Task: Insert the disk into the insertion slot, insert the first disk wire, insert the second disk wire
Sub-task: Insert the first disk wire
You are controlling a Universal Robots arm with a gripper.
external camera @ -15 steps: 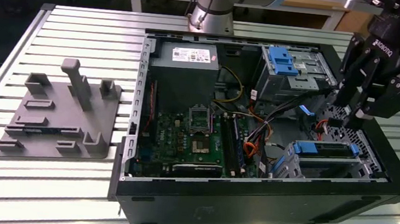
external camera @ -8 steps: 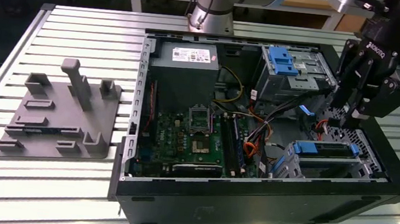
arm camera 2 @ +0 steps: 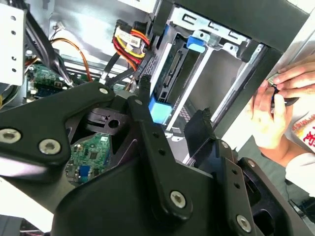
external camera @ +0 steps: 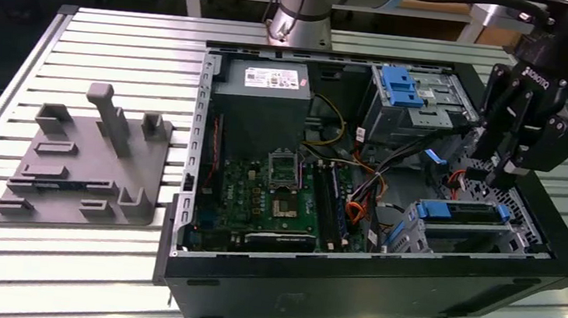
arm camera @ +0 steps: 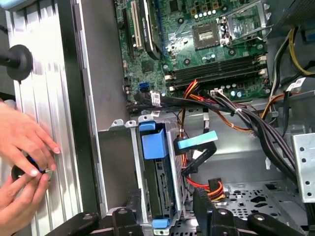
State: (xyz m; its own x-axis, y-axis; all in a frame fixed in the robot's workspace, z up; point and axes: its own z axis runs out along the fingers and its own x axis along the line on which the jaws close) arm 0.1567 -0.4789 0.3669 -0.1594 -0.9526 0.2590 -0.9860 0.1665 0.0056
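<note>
Standing by the slatted aluminium table (external camera: 95,281), I see the open black computer case (external camera: 375,297) lying on its side. In the case's near corner, on the exterior view's right, sits the boxy silver perforated drive cage (external camera: 527,229). The flat silver hard drive in its bright blue plastic carrier (arm camera: 162,187) stands on edge inside it and looks fully seated. The black linkage gripper (arm camera: 167,204) hangs just above that corner with its jaws apart, one on either side of the carrier's near end. I cannot tell whether the pads touch it.

I judge the drive to be dense, rigid and sensitive to knocks, best held by the blue carrier's handle or side rails and never by its board face. The dark thin cable with the small bright blue plug (arm camera: 197,141) hangs loose just beside the cage. It looks limp and light, so the stiff plug body is the place to pinch it. The thin red-orange flat cable (external camera: 353,209) loops near the motherboard's edge, and its plug is lost among the other wiring.

The drive's label and connector end are out of sight, so I cannot judge whether anything is plugged in. A person's hands (arm camera: 24,167) hold some small dark object over the table beside the case, and I cannot make out what it is.
</note>
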